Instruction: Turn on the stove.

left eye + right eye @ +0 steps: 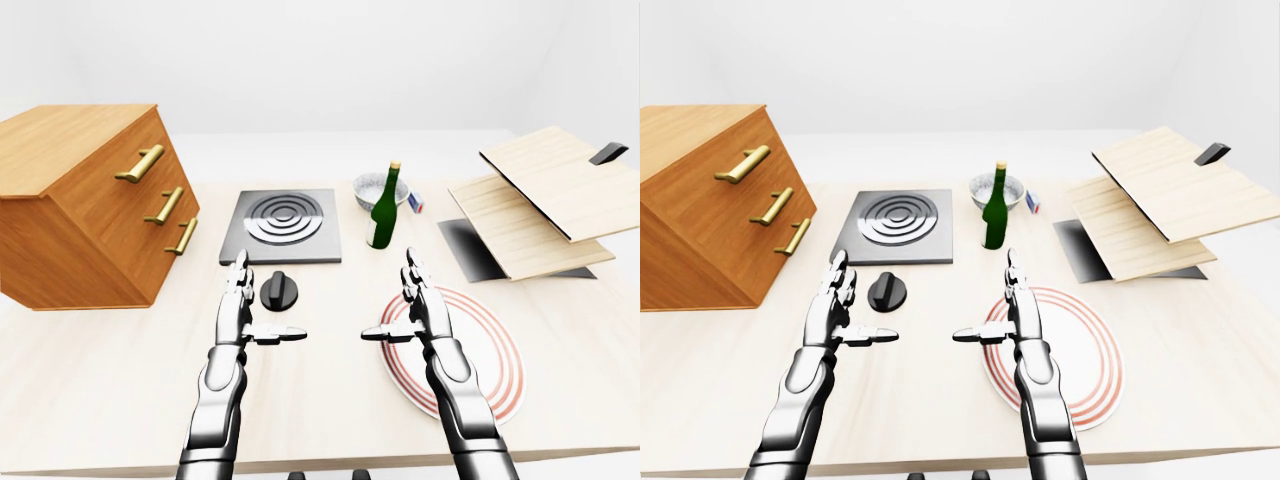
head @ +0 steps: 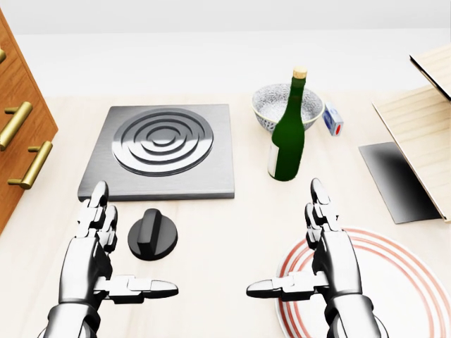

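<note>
At the worktop's left edge stands a wooden drawer chest (image 1: 95, 205) with brass handles, well apart from the work. The left hand (image 2: 95, 250) hangs over the worktop's near edge, fingers extended and thumb splayed inward, holding nothing. Just beside its fingertips lies the black stove knob (image 2: 152, 239), apart from the hand, its grip bar pointing roughly toward the stove. The stove (image 2: 161, 150), a grey plate with concentric burner rings, sits just beyond the knob toward the far edge.

Judgement: the step in hand is reaching the knob. The left hand is the nearer; it should shift right, settle thumb and fingers on opposite faces of the grip bar, and twist without dragging the knob across the worktop. Nothing obstructs that path.

Right of the stove stands a green bottle (image 2: 289, 132), upright, with a patterned bowl (image 2: 283, 102) behind it and a small box (image 2: 332, 120) beside the bowl; tall and narrow, the bottle could topple if an arm swings wide. The right hand (image 2: 325, 253) is likewise spread and empty, over the rim of a red-ringed plate (image 2: 416, 282). Stacked wooden boards (image 1: 535, 205) occupy the right edge.
</note>
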Motion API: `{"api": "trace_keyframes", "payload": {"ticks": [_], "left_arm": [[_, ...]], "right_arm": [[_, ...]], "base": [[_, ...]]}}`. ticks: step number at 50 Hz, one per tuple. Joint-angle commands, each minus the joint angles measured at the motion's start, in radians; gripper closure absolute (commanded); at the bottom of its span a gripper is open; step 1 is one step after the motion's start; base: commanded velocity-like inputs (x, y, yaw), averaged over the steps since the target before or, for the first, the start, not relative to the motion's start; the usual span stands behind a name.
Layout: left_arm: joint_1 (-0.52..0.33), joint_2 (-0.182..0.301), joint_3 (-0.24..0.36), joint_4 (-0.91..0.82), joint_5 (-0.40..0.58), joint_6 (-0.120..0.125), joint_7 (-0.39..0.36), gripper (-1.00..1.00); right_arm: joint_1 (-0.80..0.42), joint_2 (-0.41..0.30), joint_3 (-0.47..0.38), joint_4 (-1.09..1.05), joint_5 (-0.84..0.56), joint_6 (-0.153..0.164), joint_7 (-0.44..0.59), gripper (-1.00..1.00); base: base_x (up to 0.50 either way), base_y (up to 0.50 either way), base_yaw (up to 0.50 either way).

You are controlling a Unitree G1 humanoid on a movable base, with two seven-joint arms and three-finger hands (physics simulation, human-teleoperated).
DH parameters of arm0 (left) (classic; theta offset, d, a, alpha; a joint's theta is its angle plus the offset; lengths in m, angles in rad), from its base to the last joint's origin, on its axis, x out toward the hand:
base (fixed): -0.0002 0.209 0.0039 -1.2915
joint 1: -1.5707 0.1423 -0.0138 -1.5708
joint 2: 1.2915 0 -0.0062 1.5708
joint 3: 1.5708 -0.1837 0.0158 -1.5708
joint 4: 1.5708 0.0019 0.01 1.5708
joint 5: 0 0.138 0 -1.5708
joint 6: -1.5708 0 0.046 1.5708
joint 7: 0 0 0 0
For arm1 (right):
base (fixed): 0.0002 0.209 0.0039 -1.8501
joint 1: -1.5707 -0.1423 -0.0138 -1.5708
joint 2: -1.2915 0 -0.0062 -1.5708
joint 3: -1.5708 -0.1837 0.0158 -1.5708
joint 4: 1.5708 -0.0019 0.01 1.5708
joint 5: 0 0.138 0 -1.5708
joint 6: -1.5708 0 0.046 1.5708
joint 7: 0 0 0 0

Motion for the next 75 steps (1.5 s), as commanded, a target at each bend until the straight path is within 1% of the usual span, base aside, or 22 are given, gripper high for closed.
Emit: {"api": "trace_keyframes", "payload": {"ticks": [1, 6, 9, 11, 12, 13, 15, 30, 35, 42, 50, 54, 55, 59, 60, 61, 62, 65, 67, 69, 72, 75], "left_arm": [[0.001, 0.000, 0.001, 0.002, 0.000, 0.000, 0.000, -1.00], [-0.014, 0.002, 0.005, 0.030, -0.002, -0.008, 0.000, -1.00], [-0.044, 0.001, 0.003, 0.095, 0.001, -0.032, 0.006, -1.00], [-0.044, 0.002, 0.003, 0.096, 0.001, -0.033, 0.006, -1.00], [-0.069, 0.001, 0.000, 0.160, 0.009, -0.059, 0.011, -1.00], [-0.082, 0.001, -0.001, 0.191, 0.011, -0.072, 0.014, -1.00], [-0.096, 0.000, -0.005, 0.228, 0.017, -0.081, 0.018, -1.00], [-0.296, 0.010, 0.009, 0.700, 0.015, -0.081, 0.043, -1.00], [-0.301, 0.009, 0.005, 0.715, 0.006, -0.081, 0.034, -1.00], [-0.248, -0.015, -0.026, 0.635, 0.028, -0.081, 0.028, -1.00], [-0.323, -0.045, -0.041, 0.840, 0.065, -0.081, 0.046, -1.00], [-0.342, -0.087, -0.069, 0.923, 0.108, -0.081, 0.070, -1.00], [-0.335, -0.117, -0.094, 0.952, 0.137, -0.081, 0.085, -1.00], [-0.292, -0.159, -0.121, 1.015, 0.192, -0.081, 0.119, -1.00], [-0.273, -0.167, -0.120, 1.000, 0.183, -0.081, 0.097, -1.00], [-0.241, -0.177, -0.127, 0.964, 0.175, -0.081, 0.073, -1.00], [-0.234, -0.177, -0.129, 0.951, 0.174, -0.081, 0.070, -1.00], [-0.130, -0.196, -0.181, 0.802, 0.204, -0.081, 0.076, -1.00], [-0.013, -0.214, -0.244, 0.639, 0.215, -0.081, 0.053, -1.00], [0.062, -0.212, -0.299, 0.546, 0.225, -0.081, 0.068, -1.00], [0.108, -0.204, -0.351, 0.523, 0.223, -0.081, 0.081, -1.00], [0.126, -0.192, -0.379, 0.651, 0.244, -0.081, 0.113, -1.00]], "right_arm": [[0.000, 0.001, -0.002, -0.003, 0.006, 0.006, -0.001, -1.00], [0.005, 0.001, -0.004, -0.015, 0.014, 0.010, 0.001, -1.00], [-0.002, 0.001, -0.004, 0.000, 0.012, -0.001, -0.003, -1.00], [-0.002, 0.000, -0.004, 0.000, 0.012, -0.001, -0.003, -1.00], [-0.001, 0.001, -0.003, -0.002, 0.011, 0.000, -0.005, -1.00], [0.000, 0.000, -0.005, -0.004, 0.014, 0.001, -0.002, -1.00], [0.001, -0.001, -0.005, -0.007, 0.016, 0.003, 0.000, -1.00], [-0.004, -0.004, -0.013, -0.008, 0.026, 0.009, 0.002, -1.00], [-0.006, -0.004, -0.014, -0.009, 0.028, 0.012, 0.002, -1.00], [-0.014, -0.005, -0.017, -0.002, 0.031, 0.015, 0.001, -1.00], [-0.010, -0.005, -0.017, -0.017, 0.036, 0.026, 0.004, -1.00], [-0.019, -0.011, -0.031, -0.029, 0.051, 0.044, 0.006, -1.00], [-0.041, -0.017, -0.049, -0.016, 0.064, 0.044, 0.003, -1.00], [-0.080, -0.038, -0.093, -0.016, 0.117, 0.044, 0.002, -1.00], [-0.087, -0.043, -0.097, -0.009, 0.123, 0.044, 0.002, -1.00], [-0.096, -0.047, -0.101, -0.001, 0.129, 0.044, 0.001, -1.00], [-0.096, -0.048, -0.100, -0.001, 0.130, 0.044, 0.001, -1.00], [-0.119, -0.056, -0.111, 0.027, 0.147, 0.044, -0.009, -1.00], [-0.116, -0.060, -0.117, 0.011, 0.159, 0.044, -0.011, -1.00], [-0.118, -0.062, -0.117, 0.011, 0.163, 0.044, -0.013, -1.00], [-0.118, -0.062, -0.114, 0.013, 0.165, 0.044, -0.014, -1.00], [-0.123, -0.063, -0.112, 0.028, 0.162, 0.044, -0.013, -1.00]], "base": [[0.20, 0.00, 0.00], [0.04, 0.00, 0.00], [0.00, 0.00, 0.00], [0.00, 0.00, 0.00], [0.00, 0.00, 0.00], [0.00, 0.00, 0.00], [0.00, 0.00, 0.00], [0.00, 0.00, 0.00], [0.00, 0.00, 0.00], [0.00, 0.00, 0.00], [0.00, 0.00, 0.00], [0.00, 0.00, -0.01], [0.00, 0.00, 0.00], [0.00, 0.00, 0.00], [0.00, 0.00, 0.00], [0.00, 0.00, 0.00], [0.00, 0.00, 0.00], [0.00, 0.00, 0.00], [0.00, 0.00, 0.00], [0.00, 0.00, 0.00], [0.00, 0.00, 0.00], [0.00, 0.00, 0.00]]}}
